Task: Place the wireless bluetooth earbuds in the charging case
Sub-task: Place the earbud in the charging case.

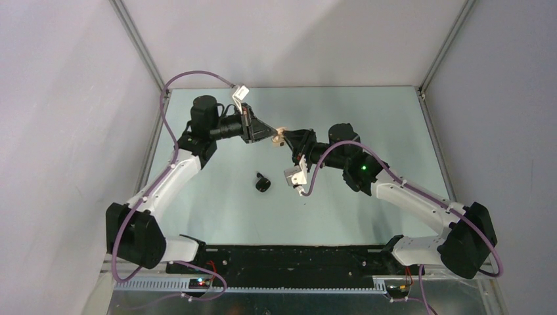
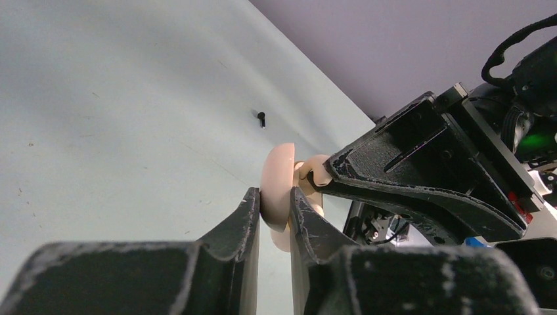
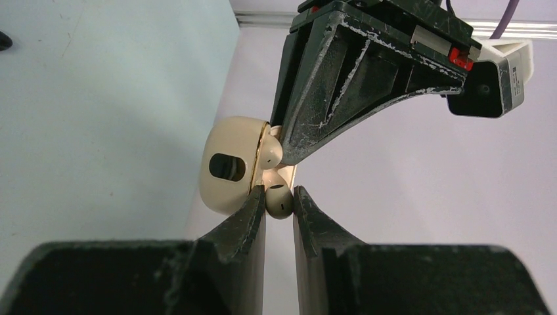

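Observation:
My left gripper (image 1: 272, 136) is shut on a cream charging case (image 2: 276, 187), which it holds edge-on above the table; the same gripper shows in the left wrist view (image 2: 274, 197). My right gripper (image 3: 279, 193) is shut on a cream-white earbud (image 3: 278, 201) right at the open case (image 3: 226, 167). A second cream earbud (image 3: 270, 152) sits in the case. The two grippers meet tip to tip at mid-table, the right gripper (image 1: 289, 142) just right of the left. A tiny black earbud (image 2: 261, 118) lies far off on the table.
A black rounded case (image 1: 263, 184) lies on the pale table (image 1: 368, 118) in front of the grippers. Grey walls with metal corner posts (image 1: 138, 46) close in the table at the back and sides. The right arm's purple cable (image 1: 315, 164) hangs near the grippers.

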`<state>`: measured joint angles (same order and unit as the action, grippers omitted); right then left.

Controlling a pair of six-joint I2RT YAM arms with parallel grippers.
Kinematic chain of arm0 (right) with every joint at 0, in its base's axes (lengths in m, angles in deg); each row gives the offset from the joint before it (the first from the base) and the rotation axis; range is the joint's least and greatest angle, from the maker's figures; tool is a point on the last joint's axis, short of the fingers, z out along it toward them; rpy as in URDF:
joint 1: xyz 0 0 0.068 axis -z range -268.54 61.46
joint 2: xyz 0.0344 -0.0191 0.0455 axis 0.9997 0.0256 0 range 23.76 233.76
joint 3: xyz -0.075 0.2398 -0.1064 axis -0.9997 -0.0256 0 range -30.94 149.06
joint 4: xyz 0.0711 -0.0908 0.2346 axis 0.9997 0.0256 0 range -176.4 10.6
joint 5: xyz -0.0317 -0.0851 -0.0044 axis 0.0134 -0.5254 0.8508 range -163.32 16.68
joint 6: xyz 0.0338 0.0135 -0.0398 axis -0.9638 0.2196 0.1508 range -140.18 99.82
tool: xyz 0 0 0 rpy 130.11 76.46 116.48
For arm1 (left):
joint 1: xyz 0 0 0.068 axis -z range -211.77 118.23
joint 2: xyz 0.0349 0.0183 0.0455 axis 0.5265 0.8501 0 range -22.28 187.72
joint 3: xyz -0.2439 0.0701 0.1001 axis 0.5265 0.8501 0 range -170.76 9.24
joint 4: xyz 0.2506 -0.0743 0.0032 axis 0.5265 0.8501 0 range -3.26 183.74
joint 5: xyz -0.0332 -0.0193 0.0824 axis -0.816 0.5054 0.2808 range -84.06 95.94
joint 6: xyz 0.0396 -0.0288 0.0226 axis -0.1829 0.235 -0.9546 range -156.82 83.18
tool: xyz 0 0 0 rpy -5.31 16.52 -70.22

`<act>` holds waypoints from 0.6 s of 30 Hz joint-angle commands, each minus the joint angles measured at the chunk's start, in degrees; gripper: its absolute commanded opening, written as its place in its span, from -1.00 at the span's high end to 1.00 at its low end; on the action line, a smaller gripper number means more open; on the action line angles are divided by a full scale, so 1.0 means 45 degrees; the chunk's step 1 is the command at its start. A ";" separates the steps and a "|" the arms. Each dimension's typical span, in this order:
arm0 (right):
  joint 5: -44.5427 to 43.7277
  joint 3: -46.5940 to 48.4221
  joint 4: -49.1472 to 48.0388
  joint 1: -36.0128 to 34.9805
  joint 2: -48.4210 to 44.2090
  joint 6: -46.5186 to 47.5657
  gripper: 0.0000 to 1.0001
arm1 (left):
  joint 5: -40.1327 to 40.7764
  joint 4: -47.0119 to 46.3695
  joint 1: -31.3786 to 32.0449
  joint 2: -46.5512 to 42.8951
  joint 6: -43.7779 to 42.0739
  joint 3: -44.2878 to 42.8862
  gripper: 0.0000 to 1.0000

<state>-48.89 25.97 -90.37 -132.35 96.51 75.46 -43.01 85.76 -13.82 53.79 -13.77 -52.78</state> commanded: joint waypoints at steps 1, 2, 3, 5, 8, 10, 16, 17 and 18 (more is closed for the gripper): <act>0.0040 0.0082 0.0271 -0.0088 0.0135 -0.0210 0.74 | -0.0306 -0.1305 -0.0170 -0.0091 0.0423 -0.0142 1.00; 0.0060 0.0077 0.0265 -0.0088 0.0130 -0.0288 0.69 | -0.0341 -0.1325 -0.0166 -0.0124 0.0424 -0.0123 1.00; 0.0104 0.0083 0.0259 -0.0074 0.0136 -0.0396 0.69 | -0.0357 -0.1366 -0.0178 -0.0135 0.0425 -0.0085 1.00; 0.0129 0.0074 0.0223 -0.0079 0.0141 -0.0525 0.58 | -0.0380 -0.1398 -0.0179 -0.0170 0.0401 -0.0041 1.00; 0.0064 0.0087 0.0042 -0.0088 0.0164 -0.0797 0.17 | -0.0437 -0.1436 -0.0180 -0.0205 0.0300 0.0005 1.00; 0.0036 0.0089 -0.0112 -0.0064 0.0108 -0.1193 0.00 | -0.0517 -0.1443 -0.0176 -0.0194 0.0195 0.0021 1.00; 0.0372 0.0604 0.0661 0.0145 -0.0046 -0.2487 -0.22 | -0.0670 -0.1444 -0.0162 -0.0076 -0.0180 0.0068 1.00; 0.0422 0.0887 0.1354 0.0155 -0.0008 -0.2821 -0.24 | -0.0686 -0.1434 -0.0162 -0.0056 -0.0219 0.0070 1.00; 0.0478 0.1044 0.1645 0.0197 0.0008 -0.2964 -0.25 | -0.0705 -0.1442 -0.0152 -0.0053 -0.0298 0.0071 1.00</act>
<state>-48.35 26.88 -91.20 -132.17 96.53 68.68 -44.04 84.28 -14.19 54.14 -13.93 -51.90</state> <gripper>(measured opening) 0.610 0.207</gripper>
